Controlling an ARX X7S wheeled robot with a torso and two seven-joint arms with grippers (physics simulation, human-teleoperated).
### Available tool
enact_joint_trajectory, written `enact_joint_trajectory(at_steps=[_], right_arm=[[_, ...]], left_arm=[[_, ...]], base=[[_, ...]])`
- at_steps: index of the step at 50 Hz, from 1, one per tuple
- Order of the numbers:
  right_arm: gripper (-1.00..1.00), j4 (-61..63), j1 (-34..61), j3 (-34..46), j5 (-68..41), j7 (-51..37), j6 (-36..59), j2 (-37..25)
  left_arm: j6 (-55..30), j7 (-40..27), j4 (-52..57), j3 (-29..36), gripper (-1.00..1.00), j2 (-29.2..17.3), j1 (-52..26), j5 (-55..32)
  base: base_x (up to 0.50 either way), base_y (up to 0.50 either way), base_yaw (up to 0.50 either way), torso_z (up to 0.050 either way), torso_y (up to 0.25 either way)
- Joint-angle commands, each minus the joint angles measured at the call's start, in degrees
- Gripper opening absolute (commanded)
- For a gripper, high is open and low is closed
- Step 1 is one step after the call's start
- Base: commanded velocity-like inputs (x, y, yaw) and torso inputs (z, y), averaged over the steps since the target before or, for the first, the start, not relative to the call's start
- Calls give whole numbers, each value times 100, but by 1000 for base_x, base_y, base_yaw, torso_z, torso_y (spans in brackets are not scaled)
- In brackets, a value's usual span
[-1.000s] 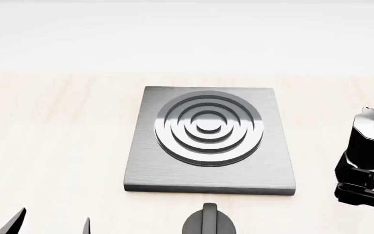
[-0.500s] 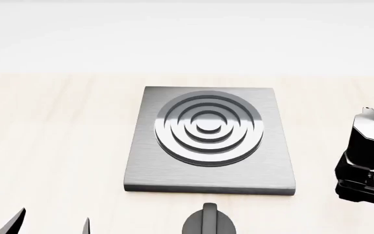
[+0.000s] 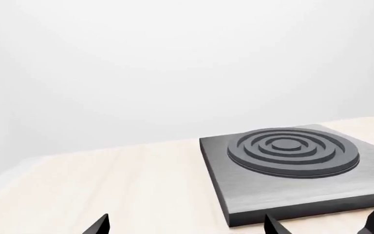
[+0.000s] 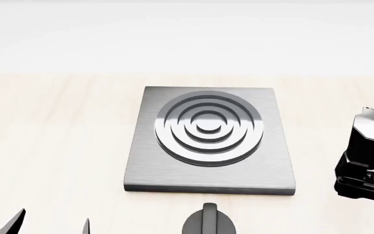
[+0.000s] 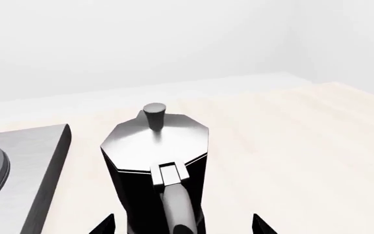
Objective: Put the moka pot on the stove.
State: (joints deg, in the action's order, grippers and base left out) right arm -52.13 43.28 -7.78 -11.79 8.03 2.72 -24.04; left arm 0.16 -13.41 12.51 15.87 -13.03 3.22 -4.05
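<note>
Desk [image 4: 57, 146]: pale wood-grain surface carrying all items, backed by a plain white wall.

Stove [image 4: 208, 139]: flat square grey metal plate at the desk's centre, with raised concentric rings in its middle. Nothing rests on it. The left wrist view shows the same plate [image 3: 291, 168] from a low angle.

Moka pot [image 4: 367, 141]: upright on the desk to the right of the stove, apart from its edge, not on the plate. Glossy black faceted body, silvery lid [image 5: 154, 141] with a knob on top, curved handle [image 5: 177, 204] on the side facing the right wrist camera.

Right hand [image 4: 362, 187]: directly at the pot's near side, at handle level. In the right wrist view its 2 fingertips [image 5: 260, 225] stand spread on either side of the pot, clear of it; the hand is released.

Left hand [image 4: 50, 224]: low at the near left of the desk, well apart from the stove and pot, tips parted and holding nothing.

Black round knob [image 4: 208, 223]: on the desk just in front of the stove's near edge.
</note>
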Motion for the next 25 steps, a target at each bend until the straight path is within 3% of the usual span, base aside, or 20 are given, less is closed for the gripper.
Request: enact_joint_trajectory(at_steps=[1, 14, 17, 25], right_arm=[[-100, -159, 57, 68, 140, -5, -91, 34], [-100, -478, 122, 149, 231, 3, -309, 59], [-100, -518, 116, 367, 592, -394, -446, 86], [-100, 1805, -31, 792, 1165, -969, 273, 264]], left_arm=[[73, 29, -80, -20, 100, 10, -25, -77], [48, -21, -47, 1, 100, -33, -28, -102], [40, -38, -28, 1, 100, -42, -24, -108], [54, -69, 18, 23, 100, -62, 8, -119]], base=[[0, 0, 0, 0, 0], [0, 0, 0, 0, 0], [0, 0, 0, 0, 0], [0, 0, 0, 0, 0]])
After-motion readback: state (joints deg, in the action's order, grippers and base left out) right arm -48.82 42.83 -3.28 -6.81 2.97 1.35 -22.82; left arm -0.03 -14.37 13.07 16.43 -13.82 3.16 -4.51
